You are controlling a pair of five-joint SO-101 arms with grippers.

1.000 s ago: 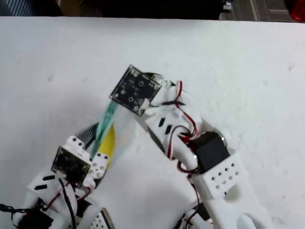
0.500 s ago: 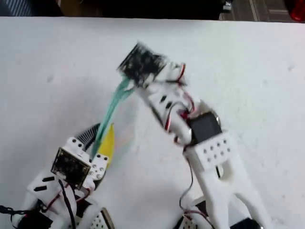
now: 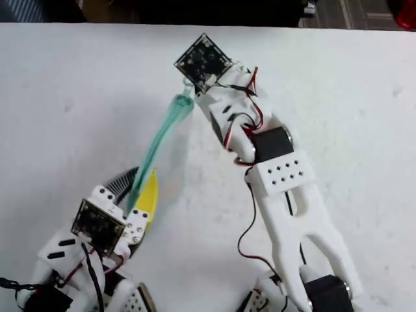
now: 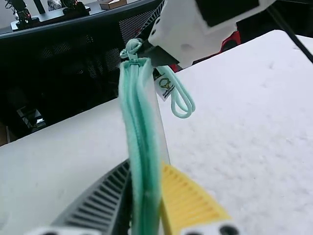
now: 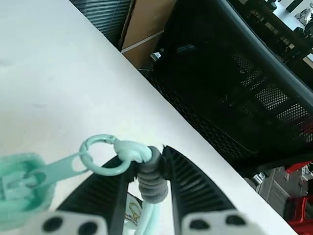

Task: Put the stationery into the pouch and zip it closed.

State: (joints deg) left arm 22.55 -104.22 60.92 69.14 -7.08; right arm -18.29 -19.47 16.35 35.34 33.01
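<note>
A mint-green pouch (image 3: 155,148) stretches narrow and edge-up across the table between both arms. My left gripper (image 3: 138,190) is shut on its near end, which sits between the grey finger (image 4: 98,205) and the yellow finger (image 4: 188,205). In the left wrist view the pouch's zipper (image 4: 142,147) runs straight away to the far end, where a cord loop (image 4: 179,101) hangs. My right gripper (image 3: 190,90) is shut at that far end. In its own view the right gripper (image 5: 146,159) clamps the grey bead (image 5: 151,181) of the pull cord, next to the ring (image 5: 100,154) and zipper pull (image 5: 54,169).
The white table (image 3: 338,84) is bare around the pouch. Its far edge (image 3: 97,24) lies a short way beyond the right gripper. A black mesh chair (image 5: 234,93) stands behind that edge.
The right arm has stretched out toward the table's far edge, drawing the zipper pull along. The pouch now shows pulled out long and taut. The left arm has stayed put.
</note>
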